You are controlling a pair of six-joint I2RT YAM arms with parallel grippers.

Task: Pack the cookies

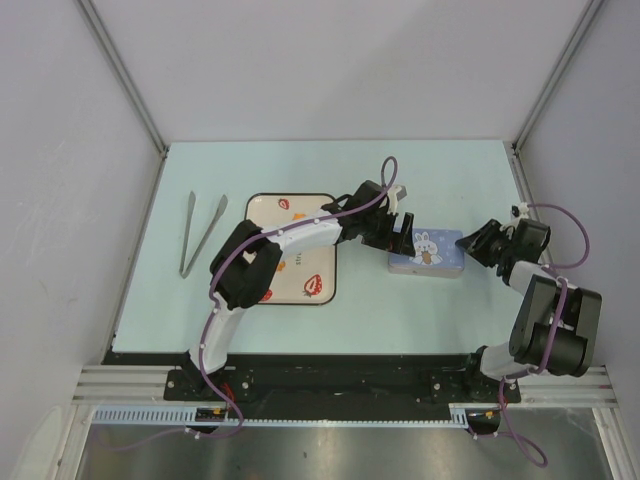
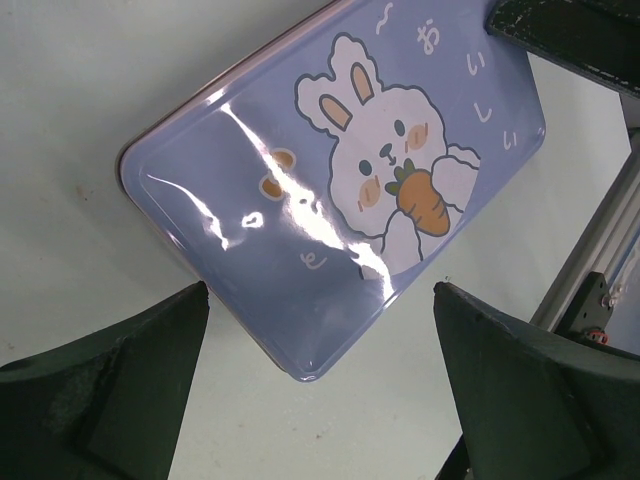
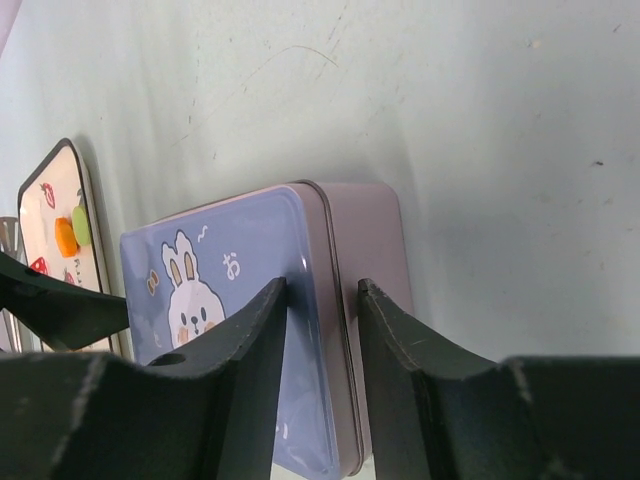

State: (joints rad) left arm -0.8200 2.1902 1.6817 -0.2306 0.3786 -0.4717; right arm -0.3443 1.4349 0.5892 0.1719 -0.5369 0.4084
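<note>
Right of centre on the pale green tabletop (image 1: 400,180), a closed tin (image 1: 430,252) with a rabbit and carrot printed on its lavender lid lies flat between two robot arms. The left pincer (image 2: 318,300) hangs over the tin's left part with its jaws spread wide, one finger on either side of the lid's corner, and it holds nothing. The right pincer (image 3: 320,290) is at the tin's right end with its jaws drawn close together. The lid's edge and the pink side wall show in the narrow gap between them, but whether the fingers actually clamp the tin cannot be told.

To the left lies a white tray (image 1: 312,262) with a dark rim and fruit prints, and the left arm reaches across it and hides much of its surface. A pair of metal tongs (image 1: 187,262) rests farther left, well apart from the tin.

The cookies cannot be picked out with certainty. The tin is shut, and an orange spot on the tray in the right wrist view could be a cookie or part of the print.
</note>
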